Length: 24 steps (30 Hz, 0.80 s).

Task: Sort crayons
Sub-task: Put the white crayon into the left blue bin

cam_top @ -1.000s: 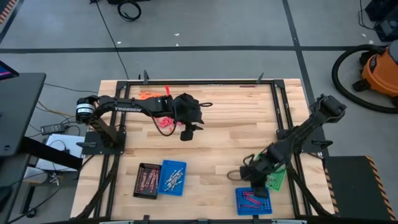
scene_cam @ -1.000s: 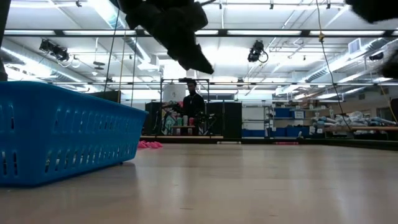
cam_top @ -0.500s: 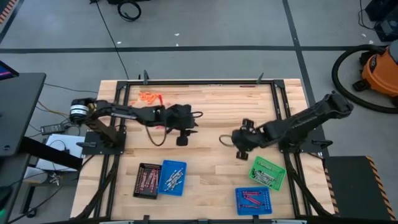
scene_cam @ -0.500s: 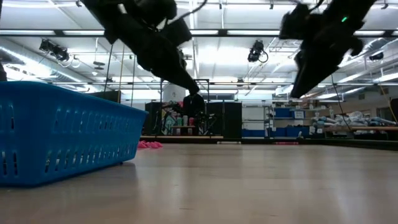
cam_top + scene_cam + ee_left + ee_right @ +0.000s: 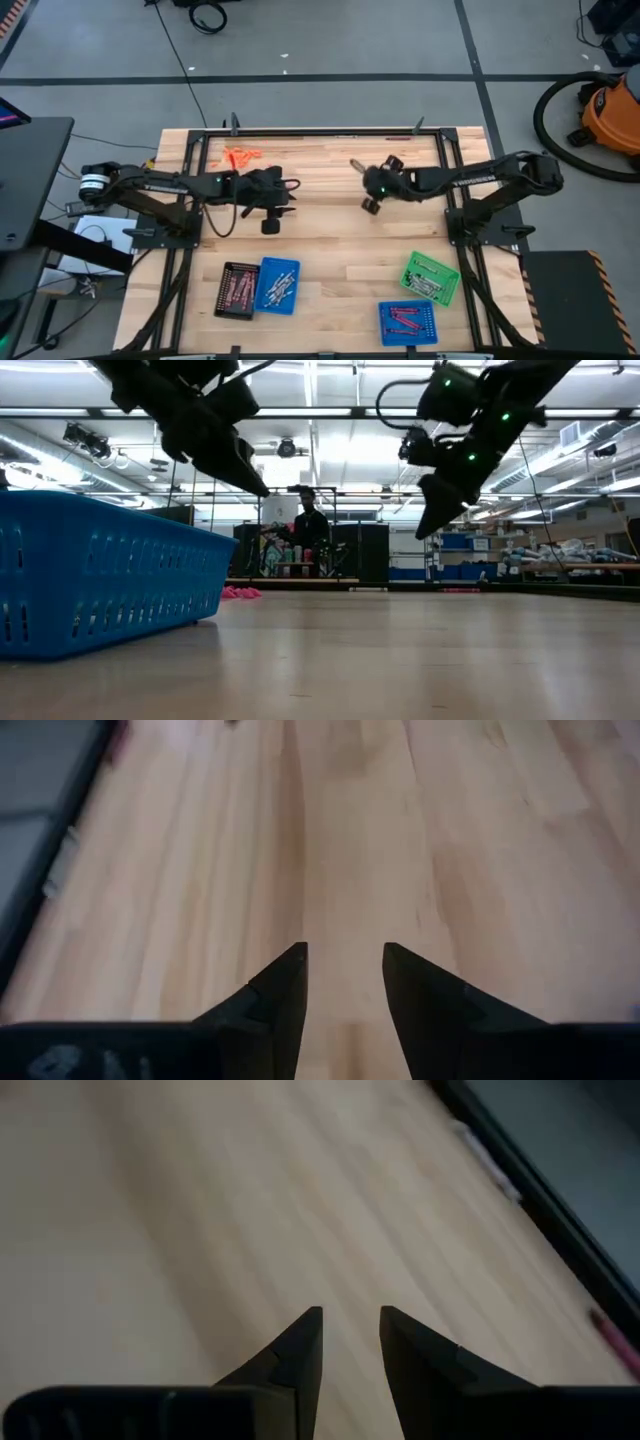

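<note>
- The left end effector (image 5: 270,226) hangs over the left half of the wooden worktop (image 5: 340,260), its arm stretched in from the left edge.
- In the left wrist view, the left end effector (image 5: 344,982) has its two dark fingers parted by a narrow gap, with only bare wood showing between them; it holds nothing.
- The right end effector (image 5: 368,204) hangs over the far middle of the worktop, its arm reaching in from the right side.
- In the right wrist view, the right end effector (image 5: 350,1342) also shows a small gap between its fingers, bare wood beyond, and nothing gripped.
- In the low view both end effectors are well above the worktop, the left end effector (image 5: 255,485) on that picture's left and the right end effector (image 5: 425,525) on its right.
- A small heap of orange crayons (image 5: 238,155) lies loose near the far left corner of the worktop, behind the left arm.
- A black tray (image 5: 237,290) at the near left holds red-pink crayons; touching its right side, a blue tray (image 5: 277,286) holds silver-grey crayons.
- A green tray (image 5: 431,277) sits tilted at the near right, its contents too small to make out.
- A second blue tray (image 5: 407,323) lies at the near edge just in front of the green one, with red-pink and dark crayons inside.
- A person (image 5: 311,525) stands in the room far behind the worktop.
</note>
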Tool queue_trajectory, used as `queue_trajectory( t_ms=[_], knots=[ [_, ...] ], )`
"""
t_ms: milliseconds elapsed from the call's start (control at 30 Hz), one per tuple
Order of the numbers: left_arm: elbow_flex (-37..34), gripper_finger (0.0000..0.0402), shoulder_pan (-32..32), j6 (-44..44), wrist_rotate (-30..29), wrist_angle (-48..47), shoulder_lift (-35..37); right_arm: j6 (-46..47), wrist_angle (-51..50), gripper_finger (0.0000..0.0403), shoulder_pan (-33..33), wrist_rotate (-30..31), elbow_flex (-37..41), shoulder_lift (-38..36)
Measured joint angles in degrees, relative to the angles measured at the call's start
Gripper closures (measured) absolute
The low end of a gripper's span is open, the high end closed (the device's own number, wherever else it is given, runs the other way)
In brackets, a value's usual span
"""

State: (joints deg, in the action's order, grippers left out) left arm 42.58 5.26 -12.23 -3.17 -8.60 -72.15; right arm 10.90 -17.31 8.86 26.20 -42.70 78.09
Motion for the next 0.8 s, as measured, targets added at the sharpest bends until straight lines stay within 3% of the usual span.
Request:
queue_trajectory(
  t_ms=[267,567,800],
  knots=[
    [-9.69,0.0260,3.06,-5.14,0.08,10.69,5.13,5.41,-0.30,0.0292,10.31,-14.00,-7.67,10.93],
    [-18.95,0.0260,7.90,-6.58,3.34,21.95,12.30,10.43,-12.96,0.0292,15.51,-8.44,-25.46,24.26],
    [-21.82,0.0260,9.84,-3.95,2.77,26.20,12.19,11.98,-15.22,0.0292,20.92,-13.23,-29.92,27.54]
  ],
)
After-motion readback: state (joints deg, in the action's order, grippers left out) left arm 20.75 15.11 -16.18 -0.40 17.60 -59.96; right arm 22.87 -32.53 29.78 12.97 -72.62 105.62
